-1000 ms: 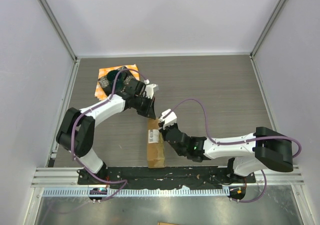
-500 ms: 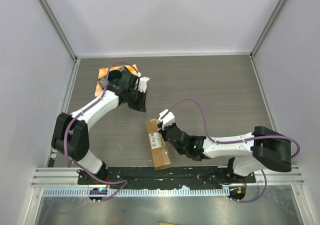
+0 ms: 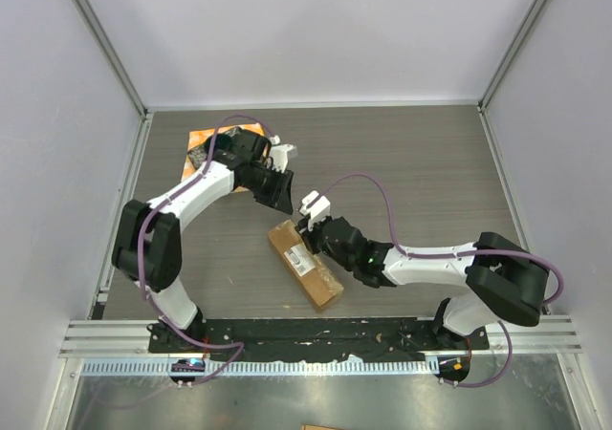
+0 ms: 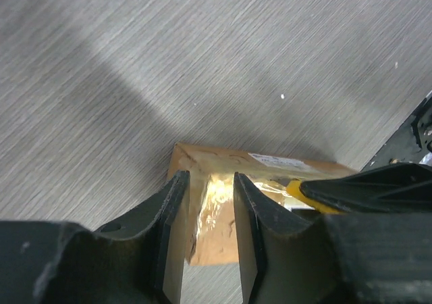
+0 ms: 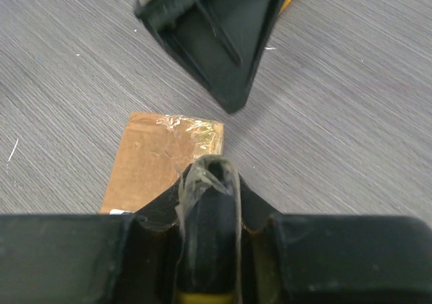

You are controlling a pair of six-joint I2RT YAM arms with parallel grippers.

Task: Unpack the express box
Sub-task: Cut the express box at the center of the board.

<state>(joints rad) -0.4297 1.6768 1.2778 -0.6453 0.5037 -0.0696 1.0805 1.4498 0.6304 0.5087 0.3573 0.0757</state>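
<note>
From above, the print on the white shipping label (image 3: 298, 256) of the oblong brown cardboard express box (image 3: 308, 272) is too small to read. The left arm (image 3: 196, 196) covers most of the orange cloth (image 3: 193, 168) and its dark dish (image 3: 208, 149). In the right wrist view the right gripper (image 5: 210, 174) hides the box's near end. The left gripper (image 4: 206, 196) does likewise in its own view.

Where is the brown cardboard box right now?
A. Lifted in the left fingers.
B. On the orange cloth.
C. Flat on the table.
C: the box lies flat on the grey table, and the left fingers are open, holding nothing.
</note>
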